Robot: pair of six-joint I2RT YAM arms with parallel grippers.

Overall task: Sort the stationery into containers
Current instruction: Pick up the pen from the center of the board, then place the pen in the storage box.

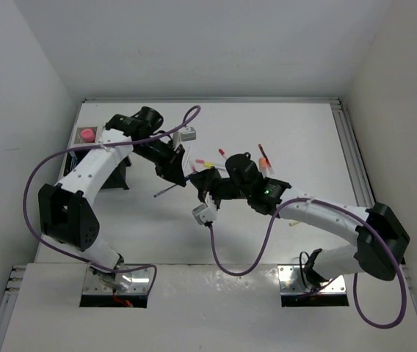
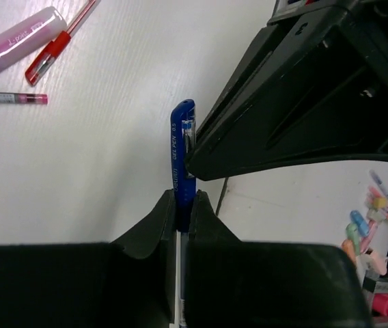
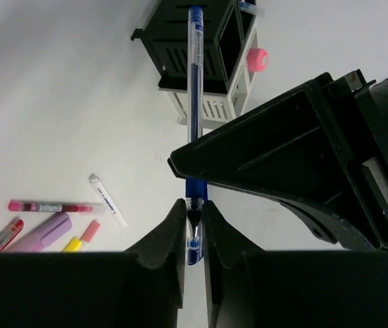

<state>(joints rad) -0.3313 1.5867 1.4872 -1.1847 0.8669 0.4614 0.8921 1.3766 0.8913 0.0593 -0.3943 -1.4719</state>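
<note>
Blue gel pen (image 2: pixel 182 147): it is held off the white table (image 1: pixel 304 132) by the left arm alone, the right just letting go. The left wrist view shows the left gripper (image 2: pixel 184 201) with its fingers pressed onto the pen's barrel, the printed words "GEL PEN" readable just above them. The right wrist view shows the right gripper (image 3: pixel 194 208) opening around one end of the same blue gel pen, whose length runs away toward the black desk organizer (image 3: pixel 180 41) and the white perforated bin (image 3: pixel 214 106) joined to it. A pink round piece (image 3: pixel 257 58) sits at the organizer's side. From above, the pen is only a thin dark line between the two wrists, and the grip cannot be made out.

Loose on the table lie a lilac highlighter (image 2: pixel 16 42), a red pen (image 2: pixel 50 55) and a clear pink pen (image 2: pixel 9 98). The right wrist and top views both add a white pen (image 3: pixel 107 199) and a small yellow-and-pink piece (image 3: pixel 81 237).
</note>
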